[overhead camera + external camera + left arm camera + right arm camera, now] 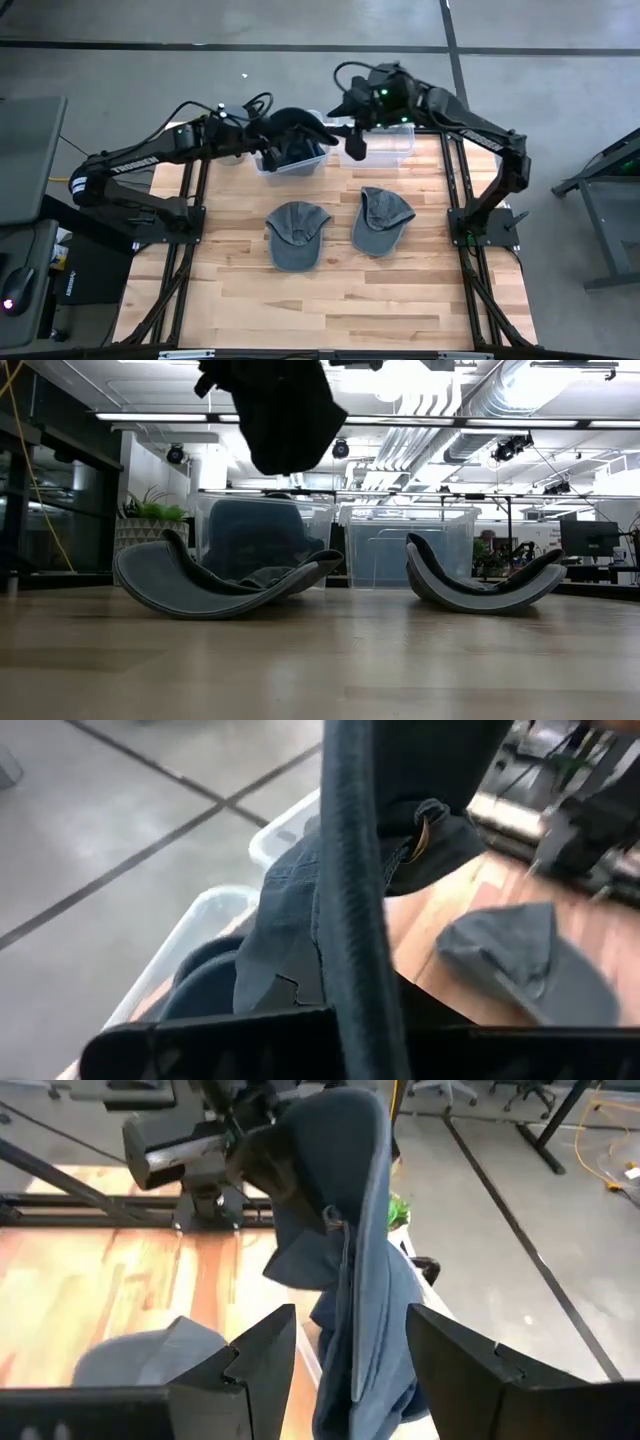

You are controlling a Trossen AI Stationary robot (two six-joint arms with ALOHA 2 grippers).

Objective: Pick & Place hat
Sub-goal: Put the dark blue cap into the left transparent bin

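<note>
Clamped on a dark blue hat (297,128), left gripper (262,137) fingers; hung limp above the bin (291,163) at the counter's far edge. Partly open and empty, right gripper (353,143) fingers (250,1360) beside it. Looked soft, light, floppy; best pinched at the stiffer brim. Lay mid-counter: two grey hats (296,232).

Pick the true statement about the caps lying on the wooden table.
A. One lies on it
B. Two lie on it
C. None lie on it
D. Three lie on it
B: the high view shows two grey caps lying side by side on the table, while the left gripper holds a dark cap above the clear bin.
</note>
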